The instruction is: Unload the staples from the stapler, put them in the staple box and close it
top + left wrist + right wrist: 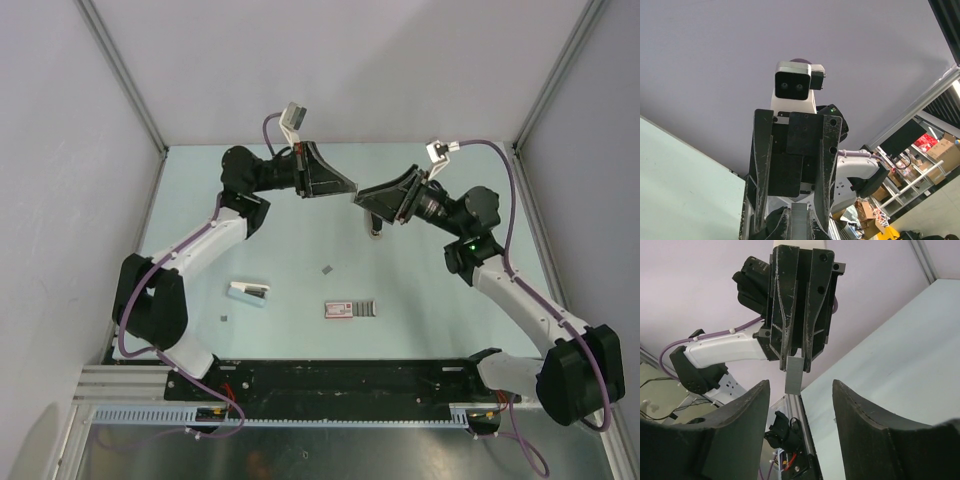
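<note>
From above, the left gripper (350, 189) and right gripper (367, 203) are seen tip to tip over the table (300, 240). A slim dark thing with a pale end, taken for the stapler (377, 226), shows just under the right gripper; whether it rests on the table cannot be told. A white-and-teal object (248, 292) and a pink-and-white box (340, 308) lie nearer, well apart from it.

In the left wrist view, a grey strip (800, 220) is clamped between the left fingers.

In the right wrist view, the strip is flanked, untouched, by the spread right fingers (870, 430). If staples, the right gripper has still to close on them and the left to let go before any setting down; nothing obstructs.
</note>
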Robot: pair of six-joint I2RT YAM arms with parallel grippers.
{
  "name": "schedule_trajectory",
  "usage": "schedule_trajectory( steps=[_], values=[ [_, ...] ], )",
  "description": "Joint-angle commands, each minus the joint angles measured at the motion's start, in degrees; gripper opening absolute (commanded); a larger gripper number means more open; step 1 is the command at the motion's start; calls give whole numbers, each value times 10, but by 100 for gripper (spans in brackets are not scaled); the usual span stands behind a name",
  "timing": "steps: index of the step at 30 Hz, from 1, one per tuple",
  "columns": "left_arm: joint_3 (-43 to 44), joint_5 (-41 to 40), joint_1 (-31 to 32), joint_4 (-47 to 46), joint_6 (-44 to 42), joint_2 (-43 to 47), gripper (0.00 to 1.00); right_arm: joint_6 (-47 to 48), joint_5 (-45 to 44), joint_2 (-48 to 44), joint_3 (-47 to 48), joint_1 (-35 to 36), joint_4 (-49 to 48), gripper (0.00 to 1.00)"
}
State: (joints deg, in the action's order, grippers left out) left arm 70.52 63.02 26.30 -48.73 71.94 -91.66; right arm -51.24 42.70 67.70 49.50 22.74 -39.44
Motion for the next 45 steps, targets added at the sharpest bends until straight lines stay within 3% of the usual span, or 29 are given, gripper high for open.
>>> schedule_trajectory(
  steps=[1,12,31,35,38,44,45],
  values=[
    [-1,-11,7,-24,-13,24,8,-8,-16,7,8,11,-39,56],
    [-11,-3,10,-25,-27,28,8,24,-47,0,8,27,-1,43],
    [-10,20,8,-11,-78,38,12,75,-99,-39,8,41,103,9],
    [-10,22,5,27,-111,45,21,79,-101,-44,8,41,122,8],
    [6,16,0,106,-161,49,32,89,-101,-46,8,44,150,8],
    [96,-85,-15,468,-399,62,62,146,-127,-62,8,62,284,7],
    [98,-100,-20,498,-415,66,73,155,-133,-63,8,66,303,6]
  ],
)
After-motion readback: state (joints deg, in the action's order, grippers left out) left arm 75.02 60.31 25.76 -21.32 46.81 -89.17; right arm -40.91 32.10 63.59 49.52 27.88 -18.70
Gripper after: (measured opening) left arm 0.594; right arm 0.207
